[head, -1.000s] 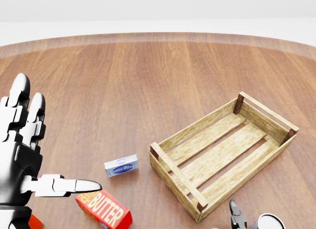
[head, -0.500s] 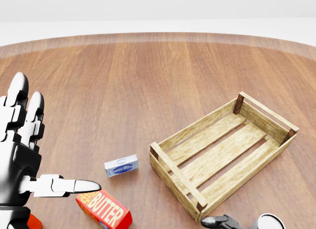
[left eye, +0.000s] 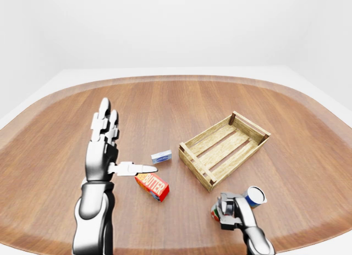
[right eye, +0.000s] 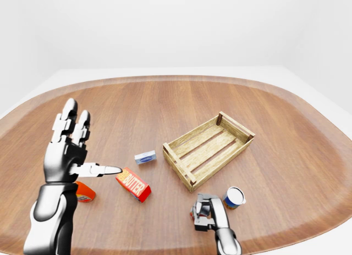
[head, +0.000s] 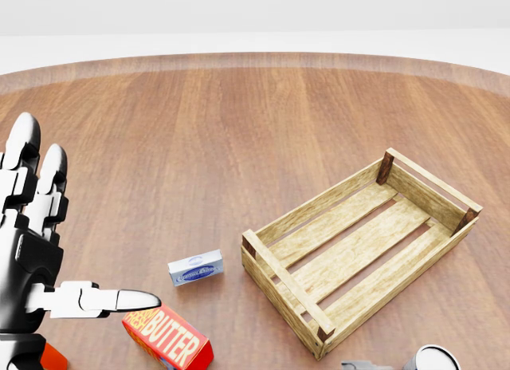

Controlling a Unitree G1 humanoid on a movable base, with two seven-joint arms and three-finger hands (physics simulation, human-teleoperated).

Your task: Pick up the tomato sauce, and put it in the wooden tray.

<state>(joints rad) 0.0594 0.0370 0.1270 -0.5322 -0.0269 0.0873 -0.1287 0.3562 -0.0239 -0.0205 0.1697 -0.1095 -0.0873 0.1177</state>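
Note:
The tomato sauce point(left eye: 215, 213) is a small red and green can at the bottom of the left-eye view, mostly hidden behind my right hand point(left eye: 231, 209). That hand's fingers curl round it, low over the table. The wooden tray point(left eye: 196, 168) is a slatted crate lying empty, just beyond that hand. My left hand point(left eye: 126, 142) is raised at the left with its fingers spread, its thumb pointing right, and nothing in it.
A red butter box point(left eye: 152, 187) lies below the left thumb, and a small blue and white box point(left eye: 161, 155) sits left of the tray. A blue-labelled can point(left eye: 255, 195) stands just right of my right hand. An orange item point(right eye: 83, 192) lies by my left forearm.
The right hand's finger, upright at the head view's bottom edge, folded flat and has sunk almost out of that view. The left hand has shifted slightly to the left.

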